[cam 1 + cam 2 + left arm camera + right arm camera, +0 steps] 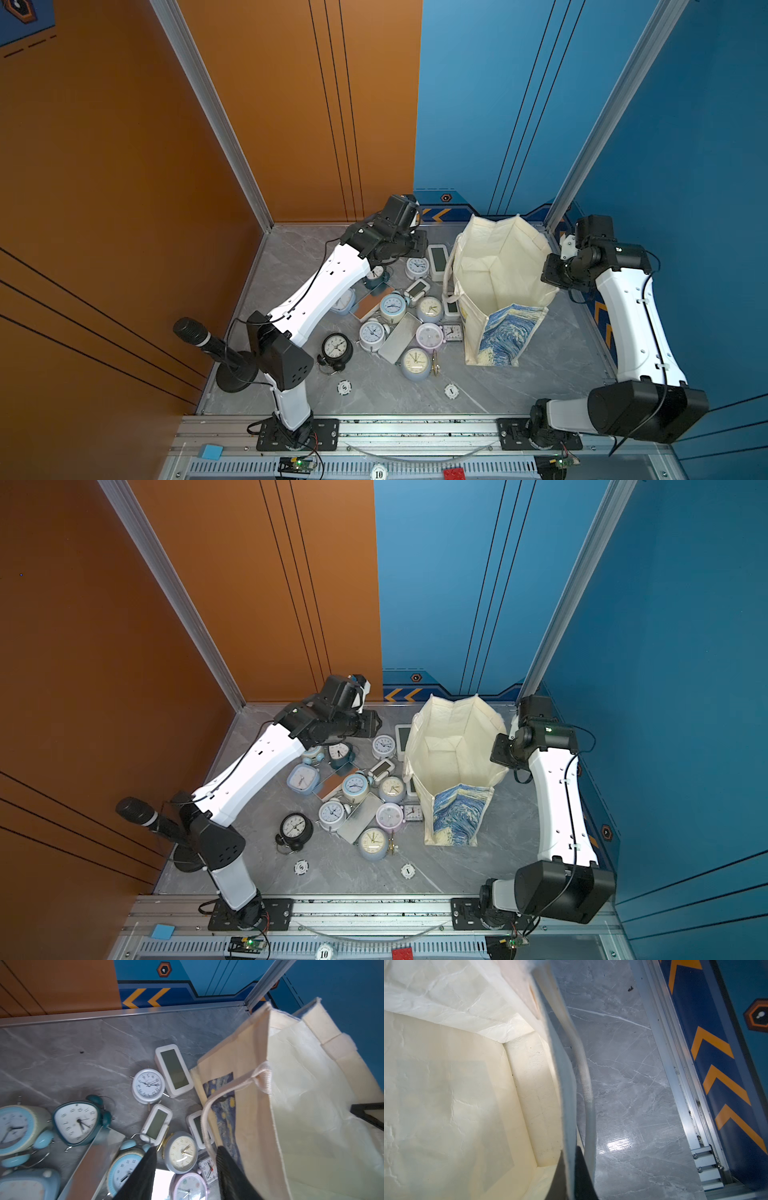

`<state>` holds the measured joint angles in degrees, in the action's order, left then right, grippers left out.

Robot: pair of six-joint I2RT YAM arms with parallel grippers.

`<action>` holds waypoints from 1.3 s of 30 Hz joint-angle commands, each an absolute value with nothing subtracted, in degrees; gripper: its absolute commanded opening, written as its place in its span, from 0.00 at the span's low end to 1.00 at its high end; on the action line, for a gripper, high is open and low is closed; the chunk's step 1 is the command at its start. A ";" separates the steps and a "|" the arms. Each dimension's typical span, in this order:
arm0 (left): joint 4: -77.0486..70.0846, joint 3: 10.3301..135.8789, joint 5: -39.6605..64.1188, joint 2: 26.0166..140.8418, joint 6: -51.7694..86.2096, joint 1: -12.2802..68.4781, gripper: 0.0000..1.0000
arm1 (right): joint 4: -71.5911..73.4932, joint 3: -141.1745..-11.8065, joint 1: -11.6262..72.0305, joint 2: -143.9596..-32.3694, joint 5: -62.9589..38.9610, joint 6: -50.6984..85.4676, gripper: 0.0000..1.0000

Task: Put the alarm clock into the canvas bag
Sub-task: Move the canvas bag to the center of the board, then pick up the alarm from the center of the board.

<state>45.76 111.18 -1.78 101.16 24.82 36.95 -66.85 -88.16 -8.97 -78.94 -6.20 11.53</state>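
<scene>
The right gripper (571, 1153) is pinching the side wall of the canvas bag (494, 270), its jaws pressed together on the cloth at the bottom centre of the right wrist view. The left gripper (187, 1151) is hanging with fingers apart, gripping nothing, above the alarm clocks (392, 305). These are lying heaped mid-frame, left of the open bag, in both top views.

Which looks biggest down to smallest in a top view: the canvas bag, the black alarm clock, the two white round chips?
Largest: canvas bag.
Next: black alarm clock.
Smallest: chip by the black clock and chip nearer the bag, which look alike, so no ranking between them.
</scene>
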 commanded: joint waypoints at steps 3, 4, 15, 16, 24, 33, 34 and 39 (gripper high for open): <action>50.89 105.56 -3.92 97.04 21.48 33.79 0.51 | -65.74 -87.98 -9.21 -78.88 -5.10 11.08 0.06; 51.60 104.33 -3.86 96.42 21.12 33.38 0.53 | -65.74 -87.98 -9.12 -78.79 -5.02 11.11 0.06; 56.19 93.66 0.61 96.53 18.81 34.47 0.84 | -65.74 -87.19 -8.18 -78.53 -4.41 10.75 0.07; 56.20 93.20 0.62 97.08 18.68 34.77 0.89 | -65.74 -87.31 -7.98 -78.59 -4.31 10.78 0.07; 56.17 91.54 0.94 102.18 16.89 34.54 0.98 | -65.74 -87.23 -7.44 -78.71 -4.02 10.71 0.09; 56.04 93.45 -1.39 109.01 13.13 35.04 0.98 | -65.74 -86.77 -7.21 -78.51 -3.76 10.61 0.10; 56.07 93.87 -1.47 109.79 12.88 35.14 0.98 | -65.74 -86.77 -7.21 -78.53 -3.78 10.61 0.10; 55.92 95.16 -1.93 112.92 12.37 35.88 0.98 | -65.74 -86.86 -7.12 -78.52 -4.03 10.63 0.11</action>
